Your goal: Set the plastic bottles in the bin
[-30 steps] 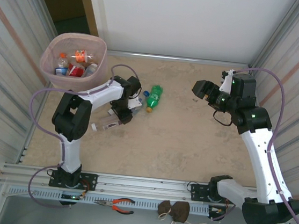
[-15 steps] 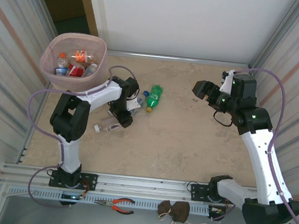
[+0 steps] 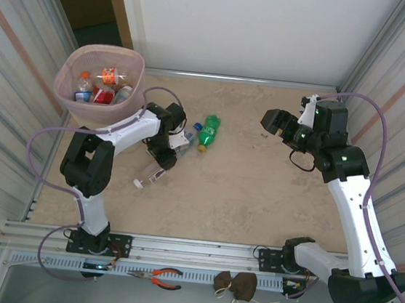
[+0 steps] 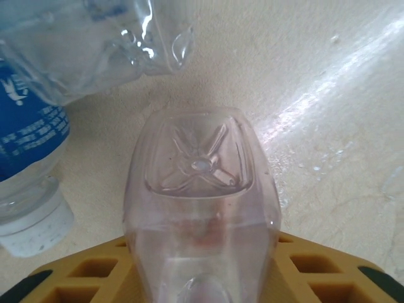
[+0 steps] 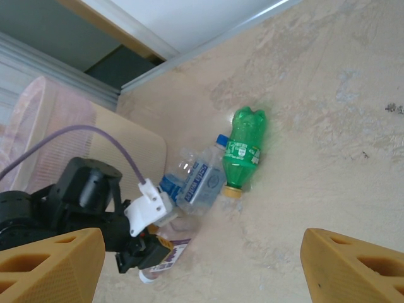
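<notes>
Top external view, for your record: the left gripper (image 3: 161, 160) sits low over the table (image 3: 256, 194), to the near right of the bin (image 3: 135, 67), with a clear bottle (image 3: 148, 178) in its jaws. You will see the bottle's white cap pointing toward the near left. On the left wrist view the yellow fingers (image 4: 82, 278) press against both sides of that bottle, so the gripper is clamped on it, with the moulded base facing the camera. You cannot tell from these views whether the bottle rests on the table or is raised off it. A blue-labelled bottle (image 3: 184, 136), clear and crumpled, lies just beside the held one on its far side. A green bottle (image 3: 207, 132) lies on its side just right of that, yellow cap toward the near edge. The bin stands at the far left corner of the table, upright, with several bottles (image 3: 104, 85) already inside. The right gripper (image 3: 270, 121) hangs over the far right of the table, well apart from all the bottles. Its jaws stand wide apart with nothing between them. Red-handled pliers (image 3: 165, 277) and two brown pouches (image 3: 237, 285) lie on the ledge in front of the arm bases.
</notes>
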{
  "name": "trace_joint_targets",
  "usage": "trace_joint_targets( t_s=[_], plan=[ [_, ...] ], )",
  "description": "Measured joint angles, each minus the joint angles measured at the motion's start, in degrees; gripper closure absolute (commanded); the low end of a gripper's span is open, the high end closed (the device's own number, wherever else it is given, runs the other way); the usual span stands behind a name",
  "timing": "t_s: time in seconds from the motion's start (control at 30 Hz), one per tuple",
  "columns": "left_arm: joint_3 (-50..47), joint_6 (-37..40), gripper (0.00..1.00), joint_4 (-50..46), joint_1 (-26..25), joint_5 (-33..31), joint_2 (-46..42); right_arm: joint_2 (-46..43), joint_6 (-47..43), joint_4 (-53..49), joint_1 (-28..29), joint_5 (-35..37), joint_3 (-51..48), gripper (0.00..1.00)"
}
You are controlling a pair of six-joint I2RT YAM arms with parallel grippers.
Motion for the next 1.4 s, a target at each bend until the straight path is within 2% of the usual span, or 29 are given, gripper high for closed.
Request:
trace_joint_targets(
  t_s=[0.47, 0.67, 0.83, 0.97, 1.07, 1.17, 1.4],
  plan=[
    [4.6, -3.3, 0.7, 2.1, 4.3, 10.7, -15.0, 0.0, 0.0, 0.0, 0.0, 0.0, 0.0, 0.2],
    [9.5, -7.8, 0.71, 5.3, 9.0, 16.2, -23.1, 0.0, 0.0, 0.0, 0.0, 0.0, 0.0, 0.2],
    [12.9, -12.5, 0.7, 9.2, 14.8, 21.3, -28.9, 0.0, 0.0, 0.0, 0.0, 0.0, 0.0, 0.2],
    [13.7, -20.0, 0.72, 14.0, 24.1, 30.8, -31.2, 0.0, 0.0, 0.0, 0.0, 0.0, 0.0, 0.2],
    [14.2, -25.7, 0.73, 18.5, 31.0, 35.4, -31.3, 0.0, 0.0, 0.0, 0.0, 0.0, -0.1, 0.2],
    [14.2, -31.6, 0.74, 23.0, 35.4, 39.0, -31.3, 0.0, 0.0, 0.0, 0.0, 0.0, -0.4, 0.2],
    [14.0, -43.5, 0.74, 33.4, 41.9, 40.8, -30.9, 0.0, 0.0, 0.0, 0.0, 0.0, -0.9, 0.2]
  ],
)
